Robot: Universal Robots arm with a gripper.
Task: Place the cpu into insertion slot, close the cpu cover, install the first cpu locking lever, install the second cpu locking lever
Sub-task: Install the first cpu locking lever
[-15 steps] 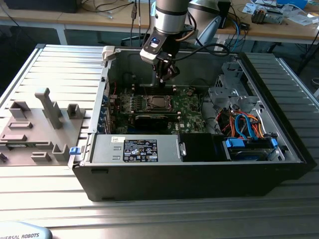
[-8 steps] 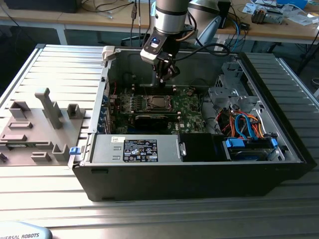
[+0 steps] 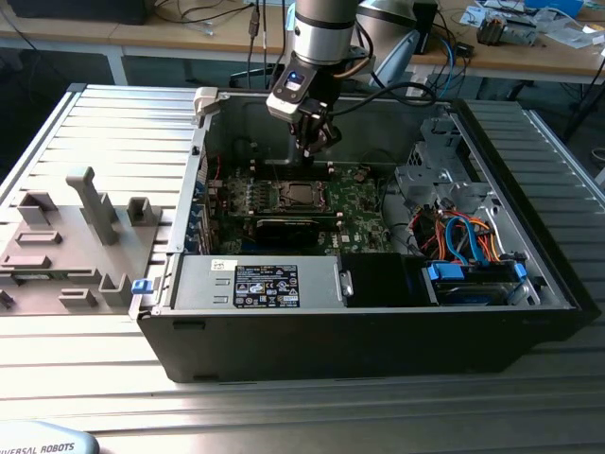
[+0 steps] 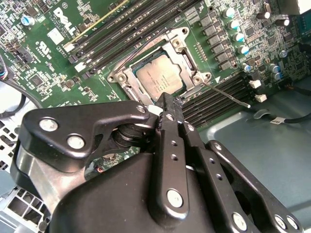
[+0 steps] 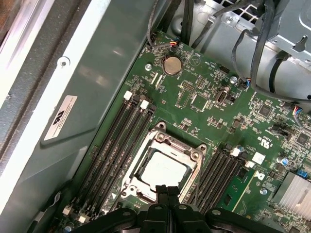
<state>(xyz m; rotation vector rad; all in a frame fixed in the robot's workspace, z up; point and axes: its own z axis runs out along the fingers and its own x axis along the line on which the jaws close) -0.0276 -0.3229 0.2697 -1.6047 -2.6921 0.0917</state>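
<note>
The cpu (image 4: 159,80) is seen seated in the insertion slot (image 5: 130,180), framed by the cpu cover (image 4: 193,73) lying flat over it. The gripper (image 4: 165,104) is held just above the socket's edge, its fingers pressed together on nothing. White printing is carried by the green motherboard (image 5: 204,104) (too small to be made out), inside the computer case (image 3: 378,350).

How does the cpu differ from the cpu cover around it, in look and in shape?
The cpu is a solid, flat square with a dull, pale grey top; the cpu cover is a thin, shinier metal frame with a cut-out middle. The cpu lies inside that opening; the cpu cover runs around its edges and is the wider of the two. Both are square, metal-looking, and lie flat over the insertion slot on the green board.
</note>
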